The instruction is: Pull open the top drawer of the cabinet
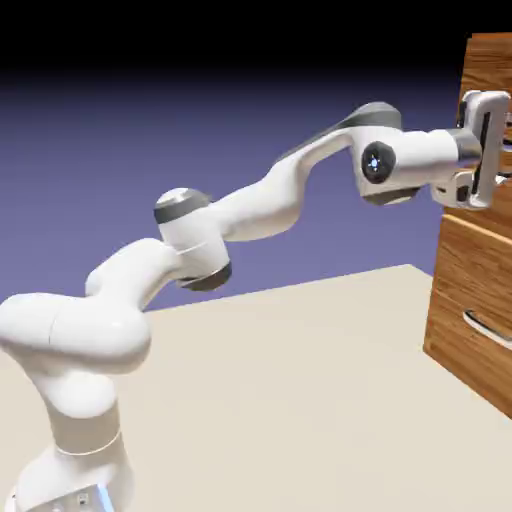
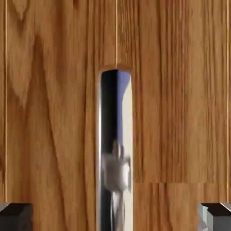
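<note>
Blue-violet backdrop, beige table (image 1: 300, 380). At three o'clock, my gripper (image 2: 115, 216) stands wide open astride the top drawer's (image 2: 180, 113) silver handle (image 2: 115, 149); nothing grasped, drawer seemingly unpulled.

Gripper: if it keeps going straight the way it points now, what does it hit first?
Probably the silver handle of the top drawer. It sits centred between the open gripper's fingertips. How near is unclear.
</note>
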Controlling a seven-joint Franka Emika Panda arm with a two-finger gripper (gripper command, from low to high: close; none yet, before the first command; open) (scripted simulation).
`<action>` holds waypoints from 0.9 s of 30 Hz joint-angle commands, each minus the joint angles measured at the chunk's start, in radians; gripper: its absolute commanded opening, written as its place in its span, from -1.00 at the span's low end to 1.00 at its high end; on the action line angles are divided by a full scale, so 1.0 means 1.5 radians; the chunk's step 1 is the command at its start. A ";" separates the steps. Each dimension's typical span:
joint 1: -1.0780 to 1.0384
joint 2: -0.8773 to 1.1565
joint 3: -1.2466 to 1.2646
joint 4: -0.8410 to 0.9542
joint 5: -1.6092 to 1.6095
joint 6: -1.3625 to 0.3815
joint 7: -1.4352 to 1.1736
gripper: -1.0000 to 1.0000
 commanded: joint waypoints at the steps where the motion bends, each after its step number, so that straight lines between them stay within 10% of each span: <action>1: -0.014 0.001 0.002 0.024 0.001 0.010 0.005 0.00; 3: -0.037 0.004 0.005 0.065 0.001 0.028 0.014 0.00; 4: -0.037 0.004 0.005 0.065 0.001 0.028 0.014 -1.00; 27: 0.269 -0.038 -0.075 -0.466 -0.056 -0.200 -0.076 -1.00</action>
